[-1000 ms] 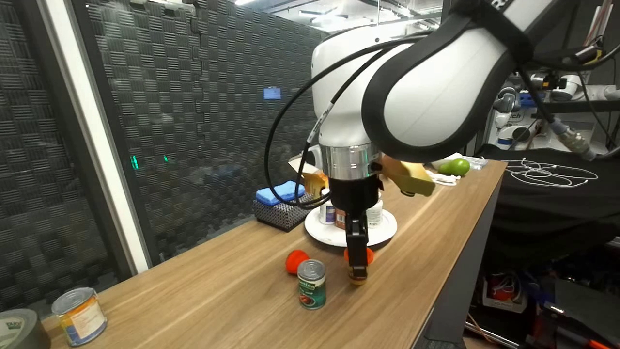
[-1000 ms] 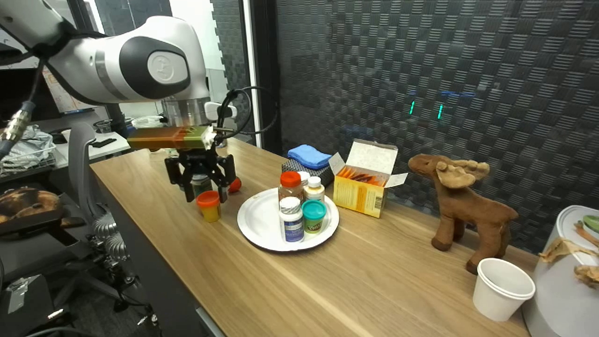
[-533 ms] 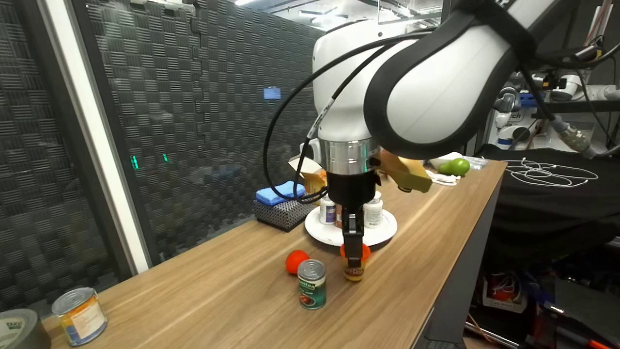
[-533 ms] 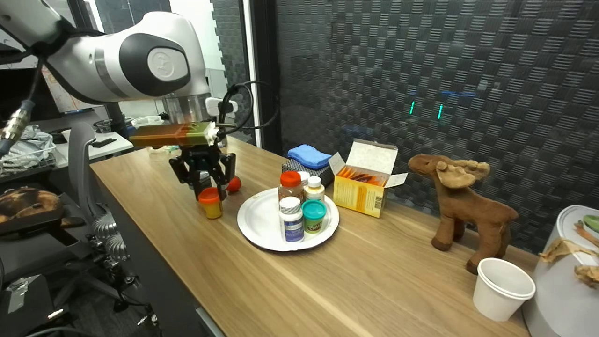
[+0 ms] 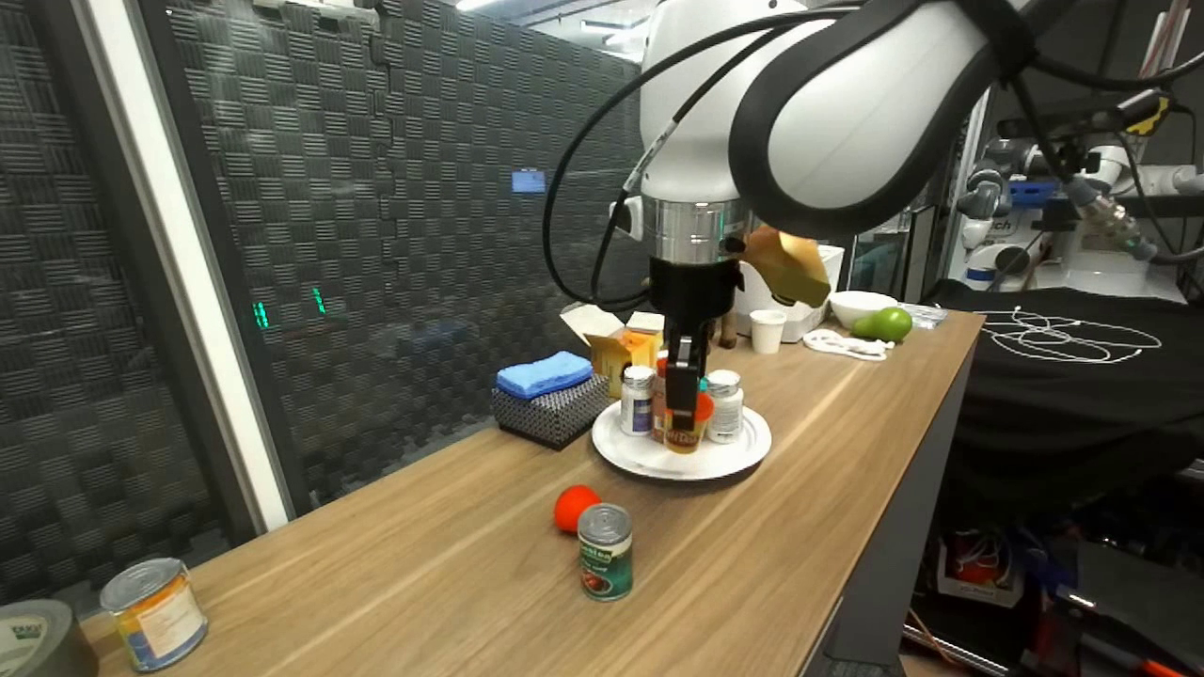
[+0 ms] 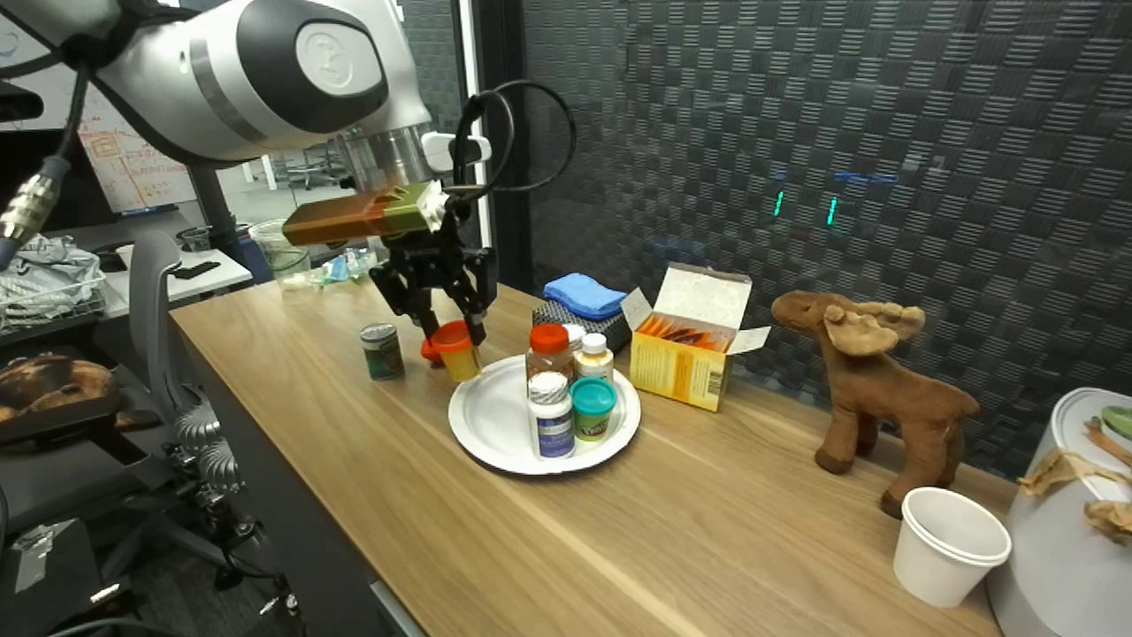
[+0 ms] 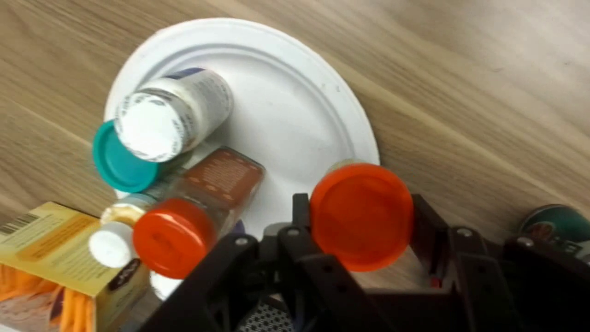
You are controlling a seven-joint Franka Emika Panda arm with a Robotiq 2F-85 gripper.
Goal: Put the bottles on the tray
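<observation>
My gripper (image 7: 359, 207) is shut on the orange-lidded yellow jar (image 6: 462, 364), a finger against either side of its lid. In both exterior views the jar hangs above the table, slightly tilted, close to the rim of the tray. On this round white tray (image 6: 491, 429) stand a white bottle (image 6: 554, 425) with a blue label, a teal-lidded jar (image 6: 592, 414), a red-lidded brown jar (image 7: 221, 184) and a white-capped, yellow-labelled bottle (image 6: 594, 361). Another white-capped bottle (image 5: 637, 404) stands partly hidden behind them in an exterior view.
Beside the tray are an open yellow box (image 6: 676, 376) and a blue cloth (image 5: 546, 374) on a dark mesh box (image 5: 555, 414). A green tin (image 5: 606, 555) and a red round object (image 5: 575, 508) stand nearby. A toy moose (image 6: 875, 389) and white cups (image 6: 946, 553) are farther off.
The gripper has come together on the orange-lidded jar. It has lifted the jar off the table and carried it toward the tray. Bottles on the tray have not moved.
</observation>
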